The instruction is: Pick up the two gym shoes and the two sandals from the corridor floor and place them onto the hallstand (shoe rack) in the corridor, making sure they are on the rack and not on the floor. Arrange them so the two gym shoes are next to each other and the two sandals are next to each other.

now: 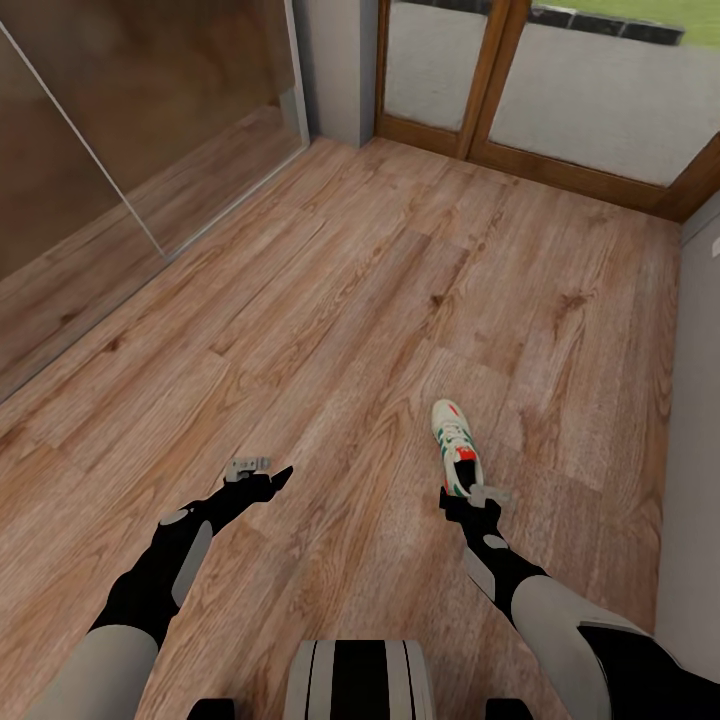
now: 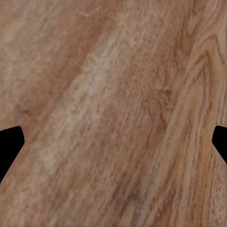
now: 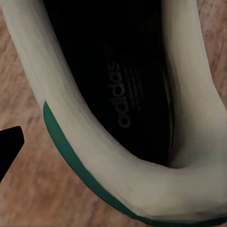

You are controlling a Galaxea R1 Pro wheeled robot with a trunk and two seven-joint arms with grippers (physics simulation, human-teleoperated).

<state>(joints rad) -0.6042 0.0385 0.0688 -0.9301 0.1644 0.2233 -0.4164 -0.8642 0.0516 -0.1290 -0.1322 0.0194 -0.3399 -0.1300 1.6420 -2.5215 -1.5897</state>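
One gym shoe (image 1: 454, 443), white with green stripes and a red-orange tongue, lies on the corridor floor (image 1: 330, 300), toe pointing away from me. My right gripper (image 1: 478, 494) hovers at its heel, open. In the right wrist view the shoe's heel rim and dark insole (image 3: 127, 94) are very close; one black fingertip (image 3: 9, 144) shows outside the rim, and the other is hidden. My left gripper (image 1: 258, 473) stands open over bare planks, its fingertips (image 2: 9, 142) wide apart with only wood grain between them. The second gym shoe, the sandals and the hallstand are out of view.
A glass sliding panel (image 1: 130, 130) runs along the left side. A wood-framed glass door (image 1: 560, 90) closes the far end. A grey wall (image 1: 695, 420) borders the floor on the right, well clear of the shoe. My base (image 1: 360, 680) sits at the near edge.
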